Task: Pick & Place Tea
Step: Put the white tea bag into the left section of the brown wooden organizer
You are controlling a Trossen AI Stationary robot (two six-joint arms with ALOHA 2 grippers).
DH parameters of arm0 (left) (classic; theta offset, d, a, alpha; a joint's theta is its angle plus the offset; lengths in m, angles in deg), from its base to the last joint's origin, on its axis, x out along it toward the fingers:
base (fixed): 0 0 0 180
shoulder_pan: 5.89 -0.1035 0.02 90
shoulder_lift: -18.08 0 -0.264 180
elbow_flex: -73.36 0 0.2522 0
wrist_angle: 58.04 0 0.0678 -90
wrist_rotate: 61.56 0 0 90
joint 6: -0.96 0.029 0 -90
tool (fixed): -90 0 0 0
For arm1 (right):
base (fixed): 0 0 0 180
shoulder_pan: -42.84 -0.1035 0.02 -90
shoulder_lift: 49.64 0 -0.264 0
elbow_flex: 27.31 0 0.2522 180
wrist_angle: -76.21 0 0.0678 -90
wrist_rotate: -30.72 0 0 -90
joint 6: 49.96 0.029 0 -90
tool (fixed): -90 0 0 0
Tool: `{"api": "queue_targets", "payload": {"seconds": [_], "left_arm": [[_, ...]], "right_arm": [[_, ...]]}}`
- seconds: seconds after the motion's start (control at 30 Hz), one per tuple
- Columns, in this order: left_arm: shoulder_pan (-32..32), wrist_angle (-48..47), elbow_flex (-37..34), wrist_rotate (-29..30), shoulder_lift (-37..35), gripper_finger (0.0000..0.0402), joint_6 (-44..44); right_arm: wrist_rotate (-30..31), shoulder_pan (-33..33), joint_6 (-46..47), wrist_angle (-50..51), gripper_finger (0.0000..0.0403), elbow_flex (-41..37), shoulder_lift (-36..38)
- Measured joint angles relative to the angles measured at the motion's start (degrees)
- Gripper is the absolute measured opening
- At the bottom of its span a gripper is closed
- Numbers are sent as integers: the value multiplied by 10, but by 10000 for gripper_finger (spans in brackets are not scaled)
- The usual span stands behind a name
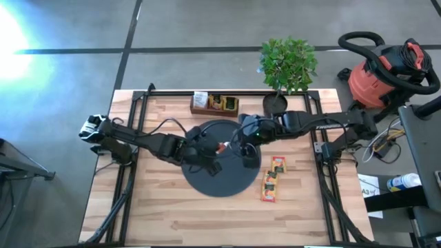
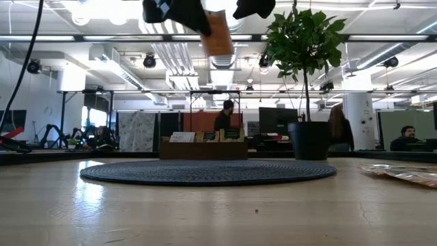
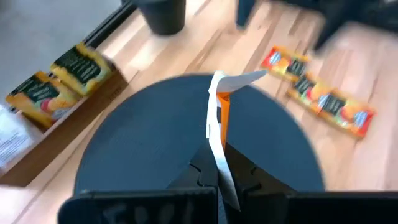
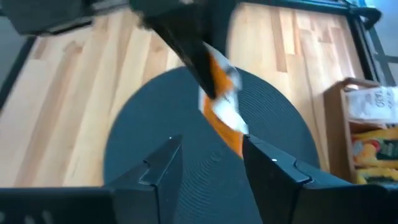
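In the box (image 1: 214, 104) (wooden): upright tea sachets (image 1: 224, 103).

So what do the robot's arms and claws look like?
Both arms are dark, nearly black, built from jointed tube-like sections with black cables looping alongside. The left arm has a pale silvery part at its outer end. The right gripper has two flat, chunky black fingers with angled tips.

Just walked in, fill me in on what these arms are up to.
The left end effector is shut on a white-and-orange sachet, holding it in the air above the black mat. The right end effector hangs open beside it, over the mat. More sachets lie on the table to the mat's right, and others stand in the wooden box at the table's far edge.
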Motion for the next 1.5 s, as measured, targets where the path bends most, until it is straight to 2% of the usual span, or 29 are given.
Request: {"api": "queue_targets", "payload": {"seconds": [0.13, 0.33, 0.5, 0.83, 1.0, 1.2, 1.3, 1.4, 1.5], "left_arm": [[0, 52, 0, -16, 0, 0, 9], [0, 58, 0, -19, -1, 0, -13], [5, 93, 0, -18, -11, 0, 7], [17, 120, 0, -20, -27, 0, 55], [20, 145, 0, -28, -27, 0, 72], [20, 142, 0, -27, -27, 0, 91], [21, 135, 0, -9, -27, 0, 89], [21, 135, -4, 14, -27, 10, 88], [20, 132, -9, 22, -27, 38, 81]], "right_arm": [[0, -5, 0, -12, 188, -5, -1], [39, -5, 13, -12, 214, -6, 15], [9, -6, 15, -3, 217, -9, 14], [10, -6, -3, -4, 212, -17, 12], [10, -5, -17, -6, 165, -19, 12], [8, -5, -34, -6, 69, -20, 12], [-1, -5, -35, -2, 25, -20, 12], [-17, -3, -33, 2, 15, -20, 12], [-18, -3, -29, 16, 13, -20, 12]]}}
